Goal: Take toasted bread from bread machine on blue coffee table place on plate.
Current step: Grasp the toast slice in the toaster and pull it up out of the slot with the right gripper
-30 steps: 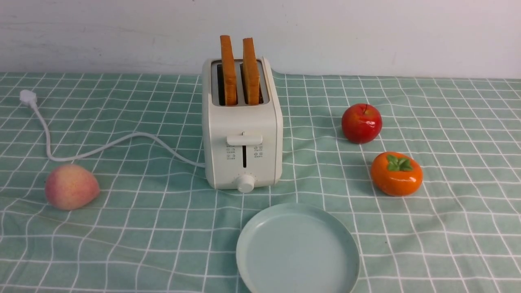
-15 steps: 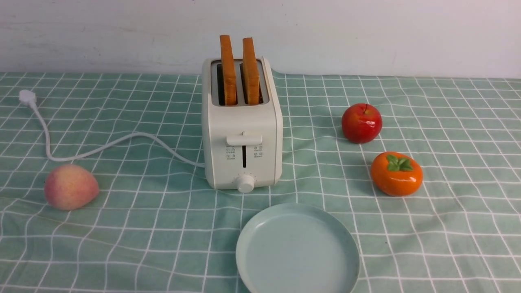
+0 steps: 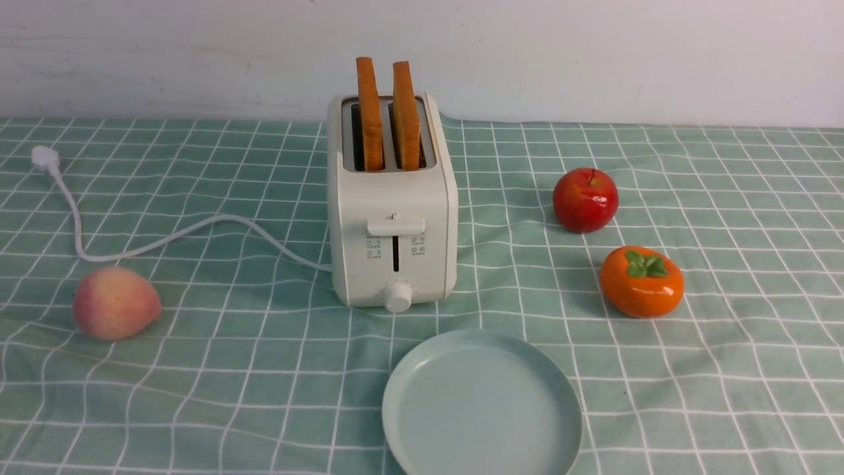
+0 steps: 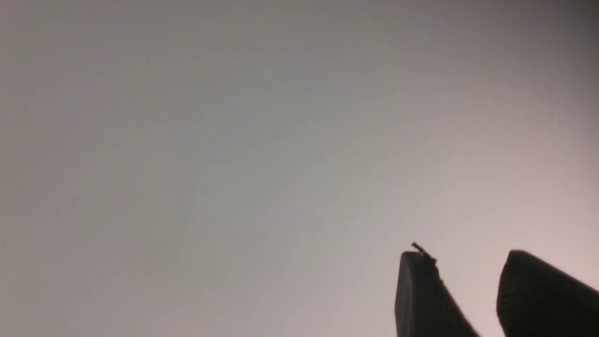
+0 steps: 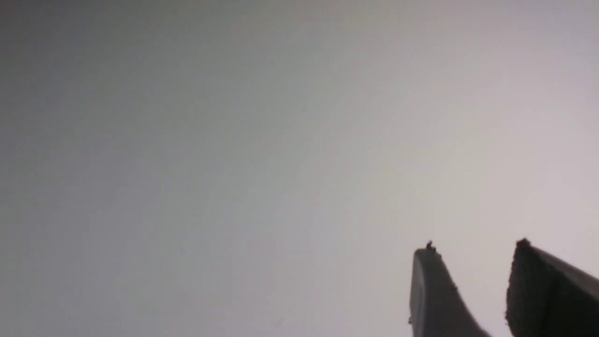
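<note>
The cream-white bread machine [image 3: 393, 211] stands mid-table on the teal grid cloth of the coffee table [image 3: 198, 396]. Two slices of toasted bread stand upright in its slots, the left slice [image 3: 370, 112] and the right slice [image 3: 406, 113]. The pale blue-green plate [image 3: 422, 369] lies empty in front of the toaster. Neither arm shows in the front view. My left gripper [image 4: 468, 255] is open and empty, facing a blank grey surface. My right gripper [image 5: 472, 248] is open and empty, facing the same kind of surface.
A peach [image 3: 115, 303] lies at the left. A red apple [image 3: 585, 199] and an orange persimmon [image 3: 641, 281] lie at the right. The toaster's white cord [image 3: 165, 237] runs left to its plug [image 3: 45, 158]. A white wall stands behind the table.
</note>
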Controlling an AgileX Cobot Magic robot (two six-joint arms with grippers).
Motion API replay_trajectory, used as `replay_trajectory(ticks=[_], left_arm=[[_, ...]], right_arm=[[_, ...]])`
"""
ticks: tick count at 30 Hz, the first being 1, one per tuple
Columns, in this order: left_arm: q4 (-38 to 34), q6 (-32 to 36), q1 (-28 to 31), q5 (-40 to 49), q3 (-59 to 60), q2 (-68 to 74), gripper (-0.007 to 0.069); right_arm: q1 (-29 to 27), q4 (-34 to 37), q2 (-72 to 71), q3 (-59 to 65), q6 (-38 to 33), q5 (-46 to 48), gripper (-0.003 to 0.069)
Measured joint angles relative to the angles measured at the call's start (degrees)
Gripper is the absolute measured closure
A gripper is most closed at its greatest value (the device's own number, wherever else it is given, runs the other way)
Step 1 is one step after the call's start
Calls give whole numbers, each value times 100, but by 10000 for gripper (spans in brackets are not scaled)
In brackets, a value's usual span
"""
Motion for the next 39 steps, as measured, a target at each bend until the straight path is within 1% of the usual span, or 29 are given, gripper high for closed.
replay_trajectory(ticks=[1, 3, 5, 6, 7, 8, 9, 11, 12, 14, 15, 17, 19, 20, 21, 23, 26, 28, 30, 31, 32, 33, 34, 35, 37, 39], left_arm=[[0, -37, 0, 652, -309, 267, 388], [-9, -43, 0, 1757, -697, 690, 388], [-13, -43, 0, 2817, -857, 1172, 388], [-7, -43, 0, 3185, -863, 1377, 388], [-7, -43, 0, 3271, -863, 1377, 388], [17, -61, -44, 3835, -829, 1692, 388], [44, -64, -117, 3972, -786, 1837, 388], [70, -68, -338, 4039, -705, 2073, 388], [75, -68, -363, 4039, -695, 2094, 388], [-3, -68, -699, 4014, -680, 2371, 388], [-19, -68, -723, 4014, -680, 2415, 388], [-353, -68, -983, 4128, -680, 2675, 388], [-700, -68, -1119, 4339, -672, 2908, 388], [-740, -68, -1119, 4366, -666, 2932, 388], [-1033, -68, -1175, 4580, -660, 3084, 388], [-1435, -62, -1197, 4924, -660, 3270, 388], [-1691, -3, -1201, 5308, -656, 3472, 388], [-1741, 104, -1201, 5495, -656, 3535, 388], [-1755, 241, -1201, 5584, -656, 3547, 388], [-1755, 255, -1201, 5584, -656, 3547, 388], [-1756, 362, -1201, 5578, -656, 3547, 388], [-1761, 410, -1201, 5564, -656, 3547, 388], [-1767, 443, -1201, 5552, -656, 3547, 388], [-1767, 458, -1201, 5539, -656, 3547, 386], [-1773, 477, -1201, 5538, -656, 3547, 386], [-1773, 478, -1201, 5538, -656, 3547, 386]], right_arm=[[0, -135, 237, -315, 0, 514, 419], [0, -408, 631, -653, 0, 1221, 419], [0, -686, 984, -799, 0, 1930, 419], [0, -792, 1176, -796, 0, 2213, 419], [0, -804, 1213, -796, 0, 2267, 419], [0, -808, 1538, -735, 14, 2584, 419], [0, -683, 1746, -663, 20, 2688, 419], [36, -114, 2198, -524, -60, 2923, 419], [61, 25, 2298, -514, -117, 2982, 419], [326, 1039, 3044, -480, -940, 3301, 419], [354, 1121, 3106, -490, -1023, 3318, 419], [776, 2139, 3912, -679, -2150, 3507, 419], [1088, 2630, 4468, -1015, -2701, 3590, 413], [1123, 2670, 4530, -1062, -2743, 3607, 412], [1375, 2853, 4966, -1454, -2957, 3628, 400], [1760, 2869, 5658, -2222, -3053, 3654, 369], [2210, 2560, 6566, -3366, -2842, 3727, 316], [2456, 2176, 7218, -4144, -2462, 3839, 281], [2654, 1673, 7807, -4937, -1939, 3979, 252], [2669, 1673, 7874, -5024, -1899, 3998, 249], [2767, 1240, 8373, -5766, -1310, 4188, 230], [2808, 1041, 8650, -6101, -1002, 4264, 224], [2839, 868, 8933, -6365, -664, 4319, 221], [2845, 795, 9092, -6561, -483, 4329, 219], [2857, 712, 9390, -6784, -251, 4283, 219], [2857, 710, 9554, -6854, -212, 4147, 219]])
